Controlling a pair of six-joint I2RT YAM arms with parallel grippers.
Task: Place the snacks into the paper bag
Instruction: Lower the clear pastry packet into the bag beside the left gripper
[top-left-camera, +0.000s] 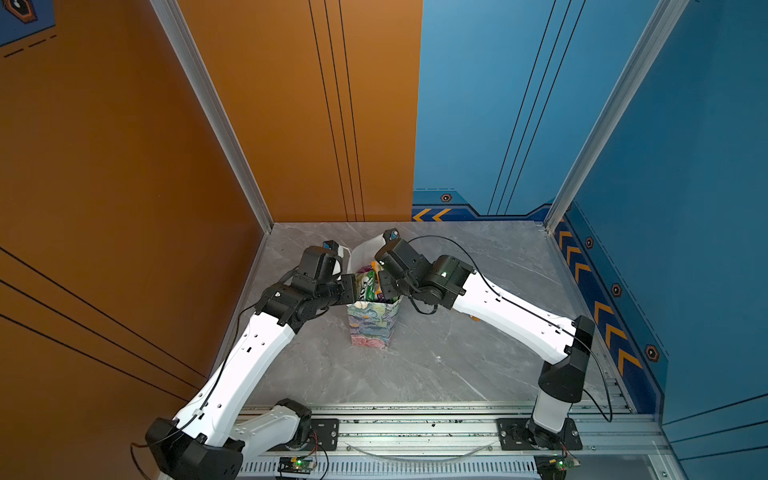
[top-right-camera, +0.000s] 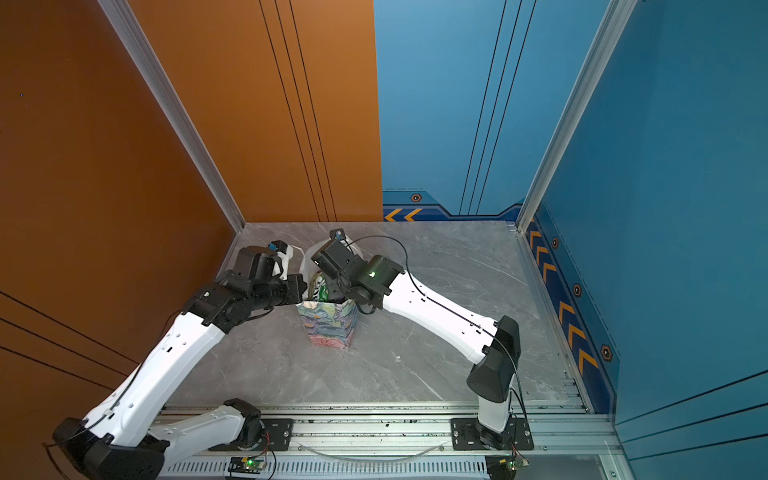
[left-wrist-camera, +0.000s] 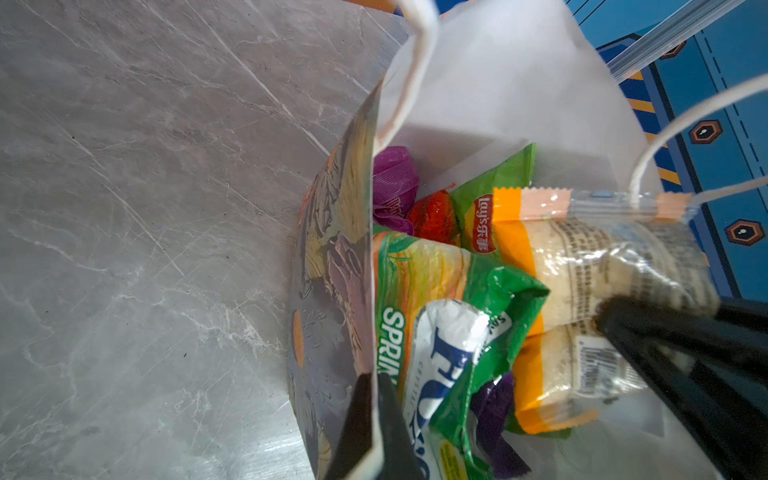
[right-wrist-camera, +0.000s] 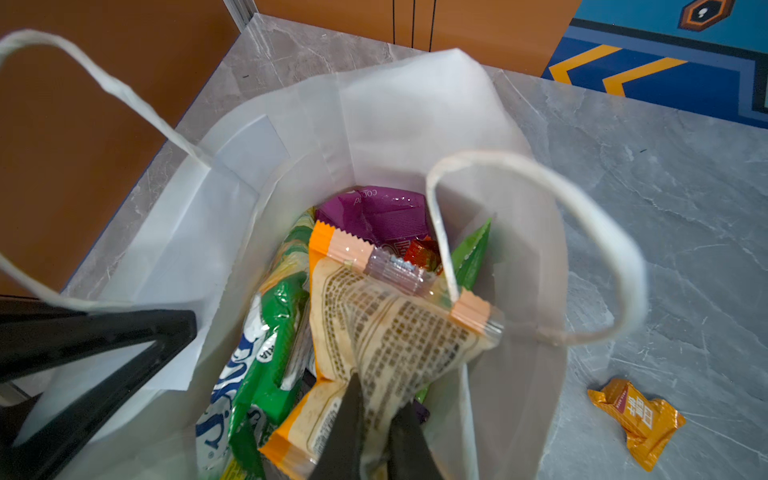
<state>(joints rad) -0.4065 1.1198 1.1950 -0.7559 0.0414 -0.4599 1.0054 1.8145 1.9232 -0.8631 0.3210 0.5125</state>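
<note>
— Where does the bag stand?

— The small floral paper bag (top-left-camera: 372, 328) is upright near the middle of the grey marbled desk (top-left-camera: 415, 374), a little to the left. Both top views show its white-lined mouth open between the two wrists.

— And the left claw?

— The left claw (left-wrist-camera: 375, 380) is pinched tight on the bag's left wall at the rim. One black finger lies against the painted outside, the other against the white lining.

— The right one?

— The right claw (right-wrist-camera: 380, 395) reaches down into the mouth from the right. It is clamped narrow on an orange-edged clear plastic packet (right-wrist-camera: 395, 332) with pale contents and dark printed text. That packet is inside the bag, above the other snacks, its sealed end pointing away from the claw.

— What lies under it?

— A green and white crinkly packet (left-wrist-camera: 436, 332) printed "SPRING" sits against the left wall. There is also a green crisp packet (left-wrist-camera: 498, 183), a magenta packet (right-wrist-camera: 382, 216) and a small red packet (left-wrist-camera: 432, 216). A dark purple packet (left-wrist-camera: 494, 407) shows lower down.

— Anything outside the bag?

— One small orange packet (right-wrist-camera: 636, 419) lies flat on the desk to the right of the bag, apart from it, by the right forearm.

— The handles?

— Two white cord handles (right-wrist-camera: 540, 174) hang loose above the rim. In the right wrist view one loops across the held packet's sealed end.
</note>
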